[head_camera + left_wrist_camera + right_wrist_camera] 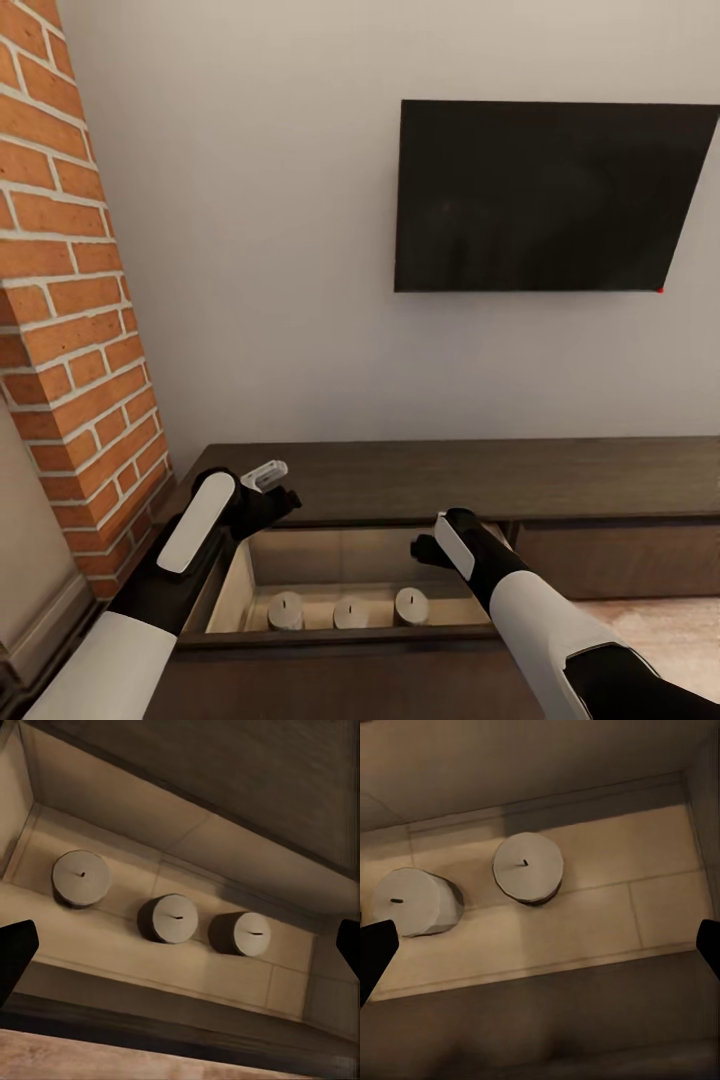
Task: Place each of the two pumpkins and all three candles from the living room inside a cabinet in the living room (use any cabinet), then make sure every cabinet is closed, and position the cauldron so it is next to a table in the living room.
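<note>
Pale living-room wall, brick column, dark wall-mounted television (545, 195): both arms hang over an open drawer.

Long low dark-brown wooden cabinet (560, 480) runs along the wall, its pale-wood drawer (232, 590) pulled out beneath the arms. Three short stubby pale grey-white candles (350, 611) stand upright in a row on the drawer floor, near one another but apart. Left gripper (268, 492) and right gripper (428, 549) hover above, fingers spread wide, holding nothing. Candles look light, stiff and smooth-sided; grasp across the round body, I judge. Drawer walls crowd the row's ends; the front lip offers a broad pushing edge, with free room toward the robot.
</note>
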You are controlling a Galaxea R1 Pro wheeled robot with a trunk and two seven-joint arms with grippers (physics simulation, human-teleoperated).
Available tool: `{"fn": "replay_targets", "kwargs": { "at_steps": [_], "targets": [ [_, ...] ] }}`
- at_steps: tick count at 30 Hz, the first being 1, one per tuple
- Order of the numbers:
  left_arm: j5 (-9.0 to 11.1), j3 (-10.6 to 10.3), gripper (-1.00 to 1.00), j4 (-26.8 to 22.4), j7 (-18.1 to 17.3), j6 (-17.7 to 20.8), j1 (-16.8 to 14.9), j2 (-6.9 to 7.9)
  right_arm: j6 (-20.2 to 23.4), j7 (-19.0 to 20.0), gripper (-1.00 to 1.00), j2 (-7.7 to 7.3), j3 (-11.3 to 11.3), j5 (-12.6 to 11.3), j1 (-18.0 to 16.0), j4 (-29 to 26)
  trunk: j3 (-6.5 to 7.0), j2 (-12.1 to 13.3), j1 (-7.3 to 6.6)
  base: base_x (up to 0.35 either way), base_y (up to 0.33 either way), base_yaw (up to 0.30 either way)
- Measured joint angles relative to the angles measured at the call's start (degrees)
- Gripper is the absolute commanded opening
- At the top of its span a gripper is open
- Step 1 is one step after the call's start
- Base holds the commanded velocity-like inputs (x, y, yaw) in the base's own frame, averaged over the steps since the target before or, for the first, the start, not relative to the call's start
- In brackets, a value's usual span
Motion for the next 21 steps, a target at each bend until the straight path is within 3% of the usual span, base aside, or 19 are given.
{"fn": "replay_targets", "kwargs": {
  "at_steps": [8,13,21],
  "targets": [
    [-0.74,0.0,1.0,0.0,0.02,-0.07,-0.01,-0.54,-1.84,0.01,1.0,0.06,0.09,0.0,0.03,-0.01,1.44,3.21,-1.76,0.0,0.0,0.0],
    [-1.86,-0.1,1.0,0.25,0.01,-0.14,-0.01,-1.71,-2.51,0.0,1.0,0.12,0.06,0.0,0.06,0.0,2.33,5.21,-2.86,0.0,0.0,0.0],
    [-2.02,-0.1,1.0,0.27,0.0,-0.13,-0.01,-1.96,-2.64,0.0,1.0,0.43,0.04,-0.01,0.07,-0.02,3.77,8.42,-4.61,-0.028,0.0,0.0]
  ]
}}
